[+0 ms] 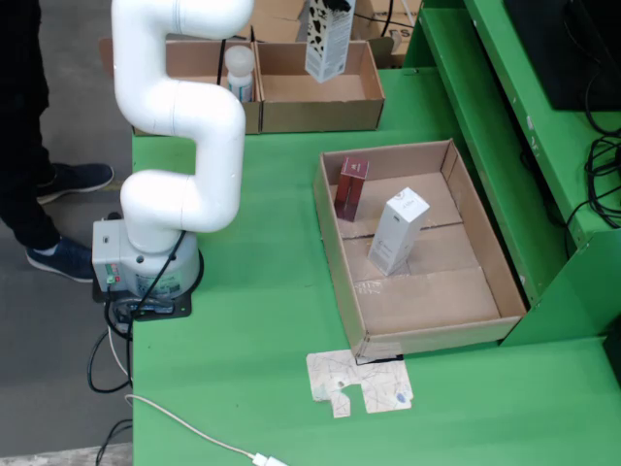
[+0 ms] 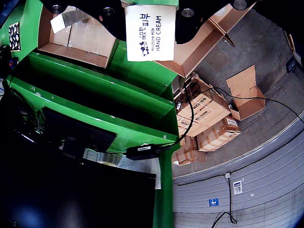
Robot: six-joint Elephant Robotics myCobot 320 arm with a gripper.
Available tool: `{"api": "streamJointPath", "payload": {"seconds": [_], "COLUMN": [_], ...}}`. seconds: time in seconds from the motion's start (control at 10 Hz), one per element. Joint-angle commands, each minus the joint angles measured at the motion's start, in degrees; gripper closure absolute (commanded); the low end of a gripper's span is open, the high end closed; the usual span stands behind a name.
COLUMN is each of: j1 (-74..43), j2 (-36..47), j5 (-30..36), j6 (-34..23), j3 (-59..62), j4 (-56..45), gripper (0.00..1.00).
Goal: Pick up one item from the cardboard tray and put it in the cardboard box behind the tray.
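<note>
Fixed view: a white robot arm [image 1: 179,107] stands at the left edge of a green table [image 1: 252,320], its upper links leaving the frame at the top. A white carton with black cow-spot markings [image 1: 329,39] hangs in the air above the right-hand compartment of a cardboard box [image 1: 320,100] at the table's far edge (the jaws themselves are cut off by the top of the frame, only a dark part showing over the carton). In the left-hand compartment of that box stands a white bottle [image 1: 240,73]. Nearer the camera than the box lies an open cardboard tray [image 1: 482,254], holding a dark red carton [image 1: 351,187] upright near its far left corner and a white carton [image 1: 397,232], tilted, just in front of the red one. A flattened, printed piece of card [image 1: 359,382] lies on the table against the tray's near edge. A person's dark trouser legs and shoes [image 1: 63,181] stand on the floor to the left of the table.

Gripper view: the spotted carton [image 2: 150,32], its face reading "HAND CREAM", sits at top centre, gripped between the black jaws of the gripper [image 2: 152,12], which are closed against its sides. The box [image 2: 76,40] shows behind it, to its right. Stacked cardboard cartons [image 2: 204,118] and a black cable [image 2: 228,102] lie on the grey floor to the right of the carton.
</note>
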Motion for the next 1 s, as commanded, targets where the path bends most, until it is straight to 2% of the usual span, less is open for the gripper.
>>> {"api": "streamJointPath", "payload": {"seconds": [0.0, 0.7, 0.9], "j1": [1.71, 6.88, 7.48], "j2": [-4.45, -11.01, -11.83], "j5": [-1.79, -6.84, -5.52], "j6": [-1.33, -2.82, -0.62], "j3": [0.96, 0.96, 0.96], "j4": [7.97, 19.53, 18.68], "gripper": [1.0, 1.0, 1.0]}}
